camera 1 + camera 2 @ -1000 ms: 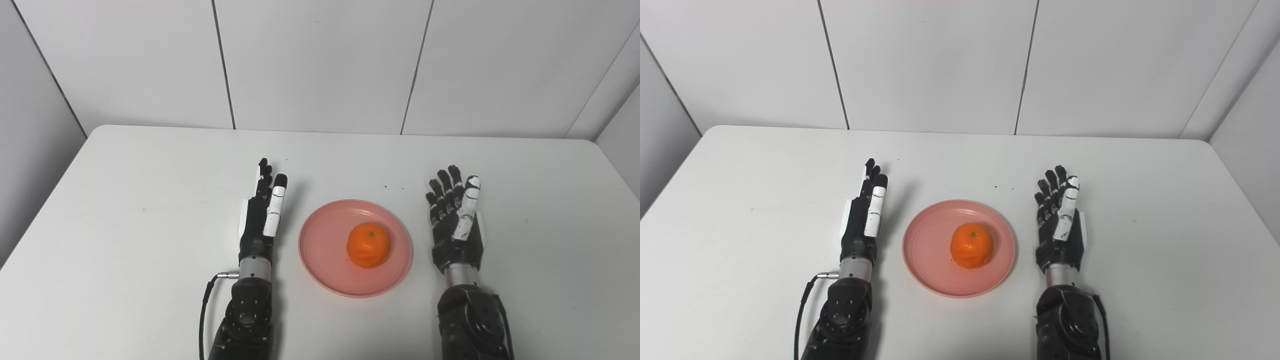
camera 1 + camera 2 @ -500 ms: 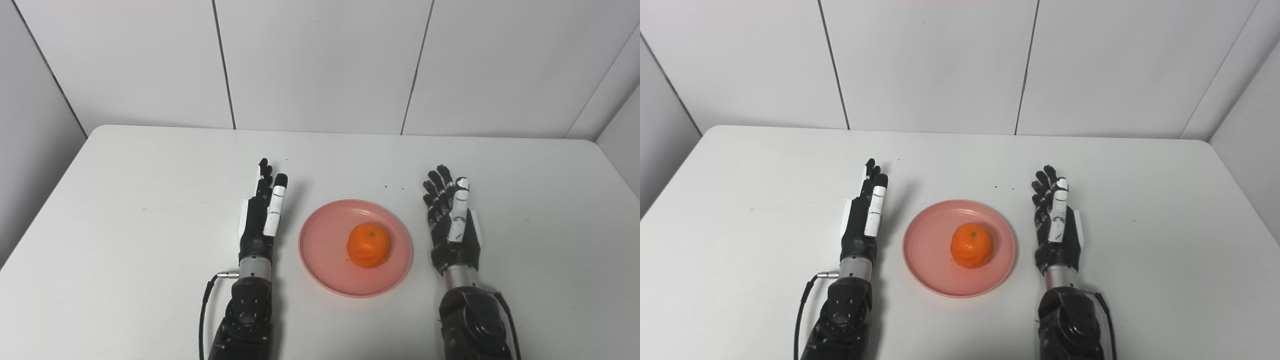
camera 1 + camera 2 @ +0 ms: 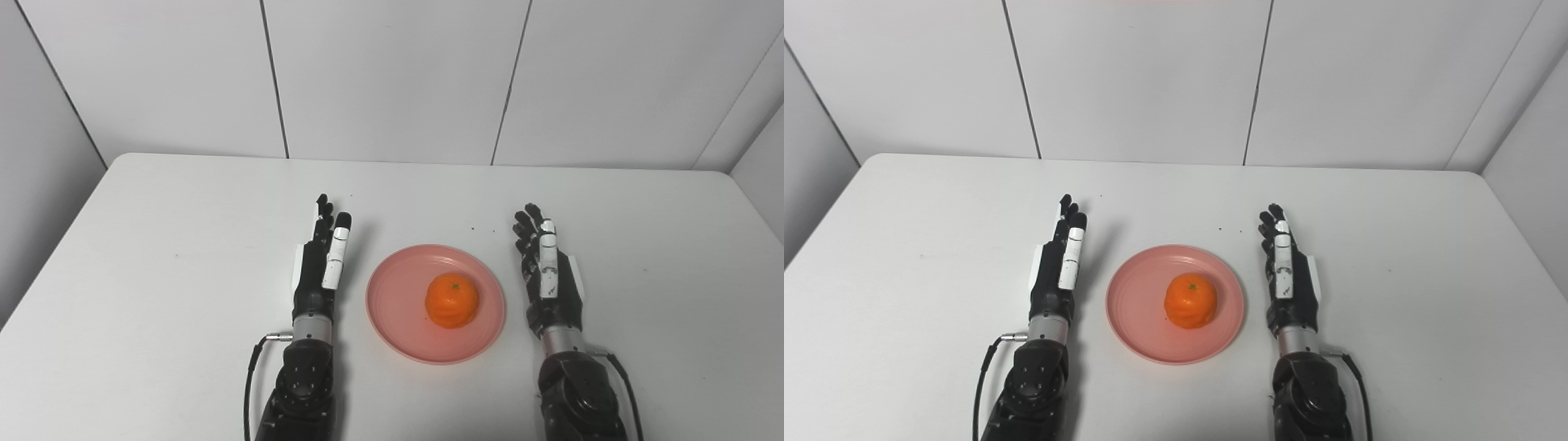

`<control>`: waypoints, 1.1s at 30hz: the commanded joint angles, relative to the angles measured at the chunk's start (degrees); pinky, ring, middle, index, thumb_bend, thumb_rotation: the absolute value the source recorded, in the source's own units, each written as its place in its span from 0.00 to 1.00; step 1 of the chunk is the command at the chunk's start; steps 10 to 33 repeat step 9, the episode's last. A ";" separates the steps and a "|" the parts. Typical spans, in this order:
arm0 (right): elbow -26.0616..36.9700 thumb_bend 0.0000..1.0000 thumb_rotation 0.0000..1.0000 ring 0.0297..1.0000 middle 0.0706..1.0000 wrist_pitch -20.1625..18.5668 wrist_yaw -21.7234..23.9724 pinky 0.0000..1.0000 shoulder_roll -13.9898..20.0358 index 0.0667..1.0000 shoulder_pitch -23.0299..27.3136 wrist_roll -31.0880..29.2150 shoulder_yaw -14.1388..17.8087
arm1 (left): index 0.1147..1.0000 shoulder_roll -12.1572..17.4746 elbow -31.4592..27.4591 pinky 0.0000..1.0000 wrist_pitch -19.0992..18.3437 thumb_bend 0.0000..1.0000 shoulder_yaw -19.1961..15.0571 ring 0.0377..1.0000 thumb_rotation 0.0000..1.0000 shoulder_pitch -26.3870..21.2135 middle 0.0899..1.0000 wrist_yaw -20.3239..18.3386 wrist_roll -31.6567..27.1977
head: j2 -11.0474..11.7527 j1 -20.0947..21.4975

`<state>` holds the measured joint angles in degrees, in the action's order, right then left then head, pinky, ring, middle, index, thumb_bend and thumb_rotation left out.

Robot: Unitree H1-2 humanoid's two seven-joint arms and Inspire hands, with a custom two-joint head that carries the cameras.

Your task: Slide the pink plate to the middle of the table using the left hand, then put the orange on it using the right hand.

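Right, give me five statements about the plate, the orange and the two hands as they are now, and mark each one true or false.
1. The orange lies on the pink plate. True.
2. The right hand is holding the orange. False: it is open, beside the plate's right edge, holding nothing.
3. The left hand is open, its fingers stretched out toward the far wall. True.
4. The plate sits at the far left corner of the table. False: it sits between the two hands, near the middle of the table's width.
5. The left hand rests on the plate's rim. False: it lies to the left of the plate, with bare table between them.
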<state>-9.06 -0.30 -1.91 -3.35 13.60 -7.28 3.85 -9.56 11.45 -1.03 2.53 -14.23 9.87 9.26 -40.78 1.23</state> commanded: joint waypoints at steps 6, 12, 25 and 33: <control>-2.04 0.83 1.00 0.94 0.91 -0.09 -0.51 1.00 -0.17 0.93 -0.79 1.48 0.03 | 1.00 -0.16 1.14 1.00 -3.03 0.82 -0.09 1.00 1.00 0.72 1.00 -0.15 -0.33 | -0.06 -0.01; -2.13 0.81 1.00 0.94 0.91 0.13 -0.37 1.00 -0.23 0.92 -0.76 1.72 0.01 | 1.00 -0.12 1.18 1.00 -2.90 0.81 -0.05 1.00 1.00 0.71 1.00 -0.13 -0.26 | -0.06 -0.01; -2.13 0.81 1.00 0.94 0.91 0.13 -0.37 1.00 -0.23 0.92 -0.76 1.72 0.01 | 1.00 -0.12 1.18 1.00 -2.90 0.81 -0.05 1.00 1.00 0.71 1.00 -0.13 -0.26 | -0.06 -0.01; -2.13 0.81 1.00 0.94 0.91 0.13 -0.37 1.00 -0.23 0.92 -0.76 1.72 0.01 | 1.00 -0.12 1.18 1.00 -2.90 0.81 -0.05 1.00 1.00 0.71 1.00 -0.13 -0.26 | -0.06 -0.01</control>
